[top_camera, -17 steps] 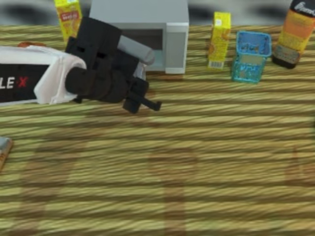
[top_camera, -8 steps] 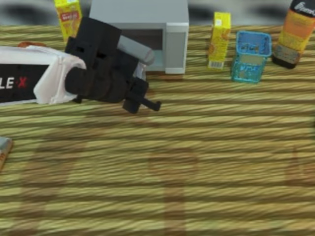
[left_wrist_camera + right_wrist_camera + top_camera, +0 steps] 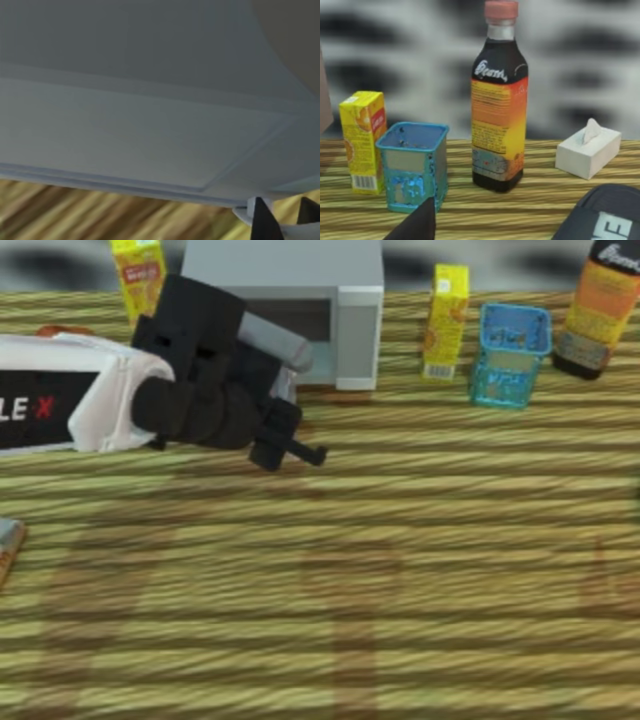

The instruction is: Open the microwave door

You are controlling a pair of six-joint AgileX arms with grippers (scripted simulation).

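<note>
I see one microwave (image 3: 300, 290) at the back of the table (image 3: 400, 590), and I tell every place from it. Its door (image 3: 268, 343) is swung part way open, so the pale inside shows next to the plain strip on its right side. My left arm reaches in from the left and covers much of the door from above. My left gripper (image 3: 290, 445) sits just in front of the microwave, by the free edge of the door. In the left wrist view the door (image 3: 140, 135) fills almost the whole picture, and two dark fingertips (image 3: 262, 222) sit by a pale bar at its edge. I cannot tell if that claw is gripping the bar or is loose. There are two yellow juice cartons: one (image 3: 138, 275) just left of the microwave and one (image 3: 447, 320) a little to its right. Right of that second carton stands one blue basket (image 3: 512, 355), and past the basket stands one dark bottle (image 3: 600, 305). The right wrist view also shows one white tissue box (image 3: 587, 150) beyond the bottle. One dark fingertip of my right gripper (image 3: 417, 227) shows in that view, near the basket, and I cannot tell if that claw is open.
</note>
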